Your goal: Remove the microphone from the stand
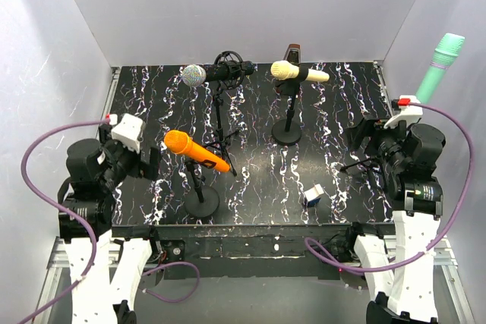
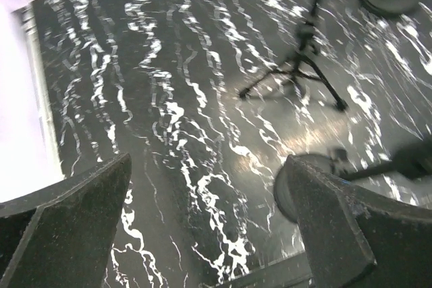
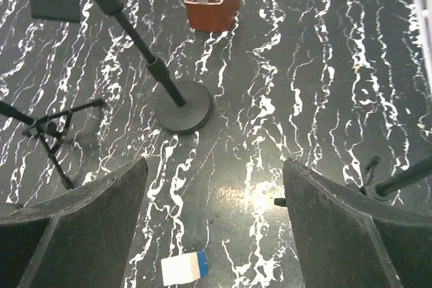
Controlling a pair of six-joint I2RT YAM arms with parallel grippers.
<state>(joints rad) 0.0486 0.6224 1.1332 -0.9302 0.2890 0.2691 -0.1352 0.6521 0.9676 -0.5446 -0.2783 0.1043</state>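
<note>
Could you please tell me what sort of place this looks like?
Probably a robot lab test cell: white walls enclose a black marbled table, left arm and right arm stand at its edge, and an orange mic and cream mic sit on stands.

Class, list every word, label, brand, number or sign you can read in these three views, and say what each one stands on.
No legible text in any view.
Small white and blue box: no print can be made out on its faces.
Brown box: there is a dark panel on its top, too blurred to read.
</note>
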